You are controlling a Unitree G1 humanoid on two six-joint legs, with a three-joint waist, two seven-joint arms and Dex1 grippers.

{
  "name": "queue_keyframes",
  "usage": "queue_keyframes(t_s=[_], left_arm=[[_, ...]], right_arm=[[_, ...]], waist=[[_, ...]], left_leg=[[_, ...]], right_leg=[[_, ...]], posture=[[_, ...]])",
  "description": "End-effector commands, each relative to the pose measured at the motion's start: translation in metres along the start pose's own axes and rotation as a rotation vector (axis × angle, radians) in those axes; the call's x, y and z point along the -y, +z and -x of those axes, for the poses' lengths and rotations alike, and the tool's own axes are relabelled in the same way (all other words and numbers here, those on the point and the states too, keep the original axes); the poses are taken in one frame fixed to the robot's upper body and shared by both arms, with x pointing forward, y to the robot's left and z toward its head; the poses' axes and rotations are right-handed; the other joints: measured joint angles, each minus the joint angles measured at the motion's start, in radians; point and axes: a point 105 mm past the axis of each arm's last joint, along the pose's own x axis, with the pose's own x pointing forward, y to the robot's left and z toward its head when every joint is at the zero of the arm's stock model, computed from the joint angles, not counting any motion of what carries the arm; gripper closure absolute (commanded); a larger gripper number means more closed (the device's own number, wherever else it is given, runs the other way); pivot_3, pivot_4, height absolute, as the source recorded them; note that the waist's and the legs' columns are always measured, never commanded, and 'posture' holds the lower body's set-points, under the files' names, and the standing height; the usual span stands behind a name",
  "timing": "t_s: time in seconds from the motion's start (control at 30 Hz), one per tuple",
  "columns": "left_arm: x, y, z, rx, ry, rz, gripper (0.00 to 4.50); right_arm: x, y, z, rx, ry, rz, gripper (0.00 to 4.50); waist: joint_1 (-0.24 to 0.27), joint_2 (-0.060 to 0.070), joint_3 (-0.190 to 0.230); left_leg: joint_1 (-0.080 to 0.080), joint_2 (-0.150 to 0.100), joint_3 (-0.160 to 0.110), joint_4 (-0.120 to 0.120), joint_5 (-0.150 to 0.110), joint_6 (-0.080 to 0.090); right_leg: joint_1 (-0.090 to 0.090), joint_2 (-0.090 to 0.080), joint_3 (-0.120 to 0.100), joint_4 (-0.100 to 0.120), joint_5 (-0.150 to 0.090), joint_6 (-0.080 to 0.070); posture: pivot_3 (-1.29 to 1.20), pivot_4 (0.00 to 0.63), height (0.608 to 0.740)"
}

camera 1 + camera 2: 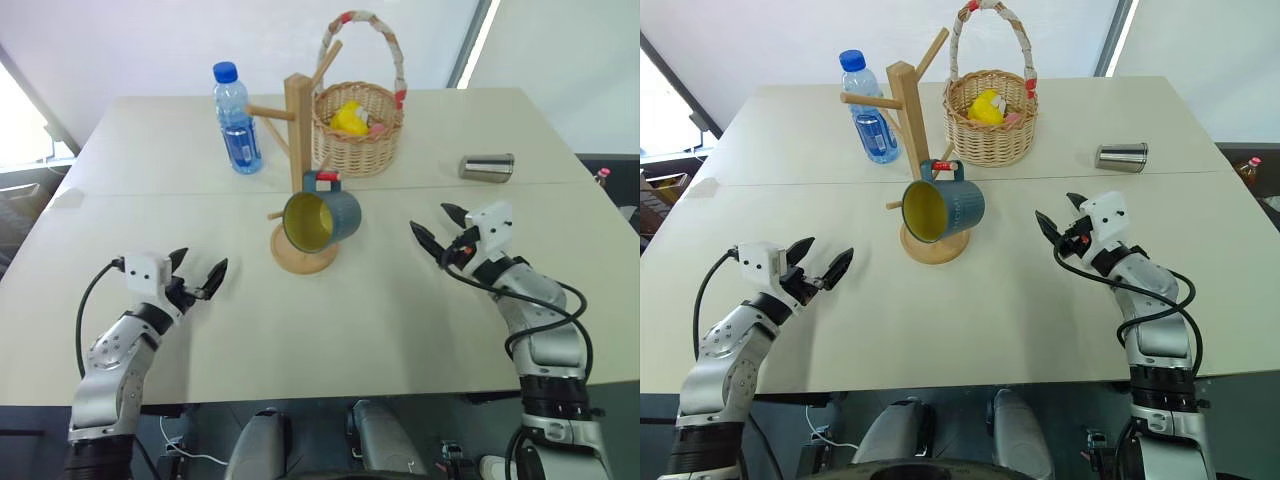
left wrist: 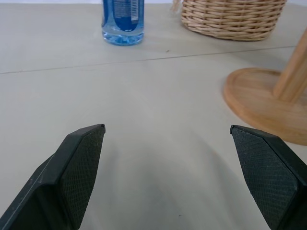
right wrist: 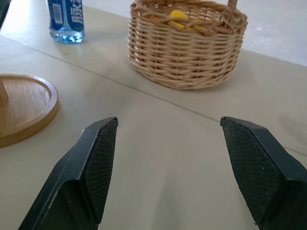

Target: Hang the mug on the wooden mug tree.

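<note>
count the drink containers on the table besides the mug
2: a water bottle standing at the far left beside the wooden mug tree, and a metal can lying on its side at the far right.

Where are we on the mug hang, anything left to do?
Looks done: the mug hangs by its handle on a red-tipped peg of the wooden mug tree, mouth facing the robot. In hand: nothing; the left gripper and right gripper are both open over the table. Left: nothing visible.

Blue-grey mug – yellow-green inside, on its side, hung by its handle from a red-tipped peg; light-wood mug tree upright mid-table
</note>
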Motion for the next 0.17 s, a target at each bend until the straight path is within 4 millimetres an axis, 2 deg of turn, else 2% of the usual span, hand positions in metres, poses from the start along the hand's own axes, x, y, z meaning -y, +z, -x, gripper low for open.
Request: queue_keyframes(t_s=[0.03,0.17], left_arm=[[-0.0073,0.0052,0.0041,0.021,0.031,-0.017,0.00],[-0.0086,0.0028,0.0056,0.010,0.033,-0.021,0.00]], right_arm=[[0.0030,0.0094,0.0010,0.048,-0.015,0.015,0.96],[0.0028,0.0084,0.0016,0.047,-0.016,0.012,0.96]], waist=[[0.000,0.000,0.000],[0.000,0.000,0.000]], left_leg=[[0.000,0.000,0.000,0.000,0.000,0.000],[0.000,0.000,0.000,0.000,0.000,0.000]], right_leg=[[0.000,0.000,0.000,0.000,0.000,0.000],[0.000,0.000,0.000,0.000,0.000,0.000]], posture=[[0.00,0.150,0.740],[0.00,0.150,0.740]])
